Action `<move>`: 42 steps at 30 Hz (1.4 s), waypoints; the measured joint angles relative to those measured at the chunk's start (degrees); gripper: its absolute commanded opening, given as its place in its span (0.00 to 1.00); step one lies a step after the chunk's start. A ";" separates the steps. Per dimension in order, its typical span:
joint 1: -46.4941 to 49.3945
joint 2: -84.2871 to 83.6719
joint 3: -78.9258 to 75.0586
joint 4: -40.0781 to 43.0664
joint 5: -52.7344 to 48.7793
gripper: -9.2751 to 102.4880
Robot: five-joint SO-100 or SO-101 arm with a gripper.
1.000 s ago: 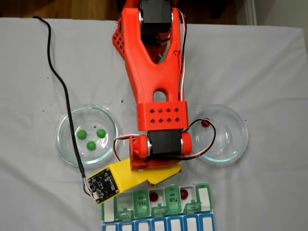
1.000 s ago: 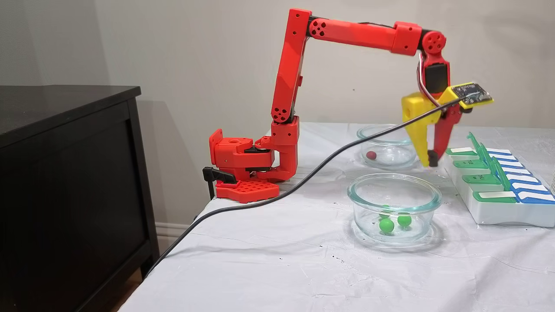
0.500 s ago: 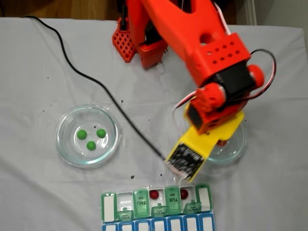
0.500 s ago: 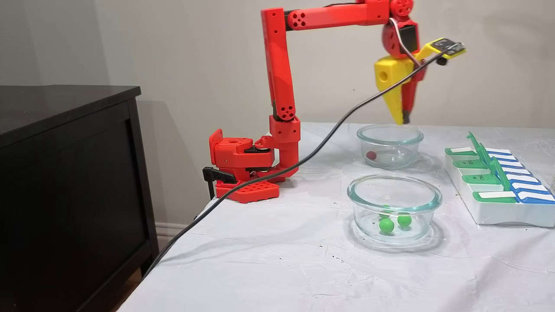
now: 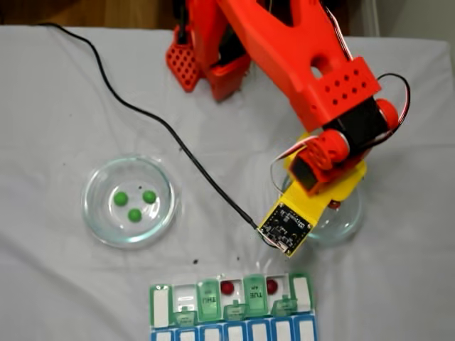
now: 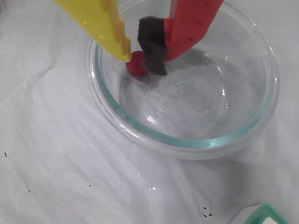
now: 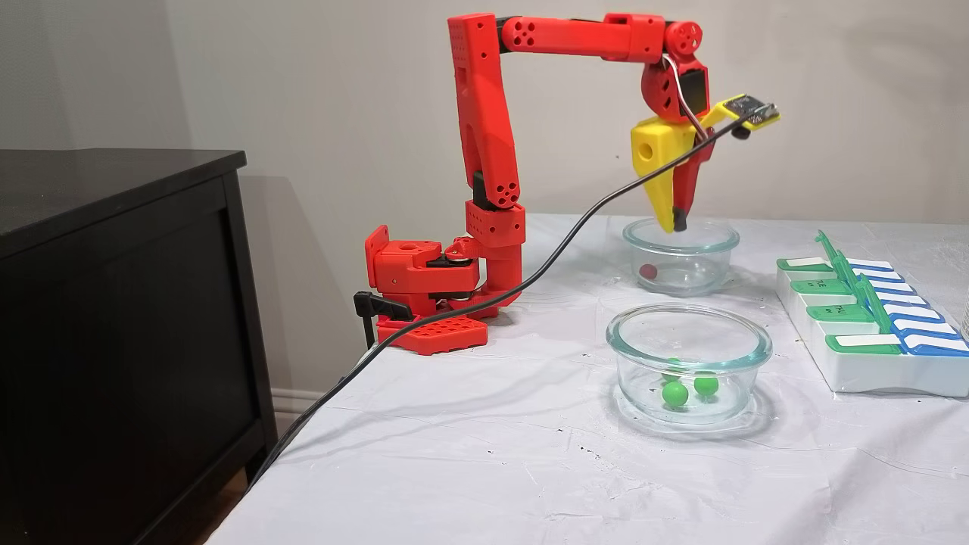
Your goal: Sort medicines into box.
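In the wrist view, the gripper [image 6: 140, 59] hung near the top centre, slightly spread over a dark red ball [image 6: 136, 63] inside a glass bowl [image 6: 187, 140]. The pill organizer [image 5: 231, 311] lay bottom centre in a fixed view.

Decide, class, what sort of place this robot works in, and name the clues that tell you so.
Probably a room in a home, used as a hobby bench: a table under a creased white cloth, a dark wooden cabinet against a plain painted wall, and wooden flooring beyond the table's edge.
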 measured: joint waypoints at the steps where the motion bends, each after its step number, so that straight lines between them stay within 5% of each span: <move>1: -0.26 -0.62 0.00 -0.18 0.44 0.24; 13: -4.04 -1.49 4.92 -2.37 -0.62 0.23; 27: -5.71 -9.76 0.44 5.10 4.48 0.26; 42: -10.90 -13.36 -0.79 5.80 -2.55 0.22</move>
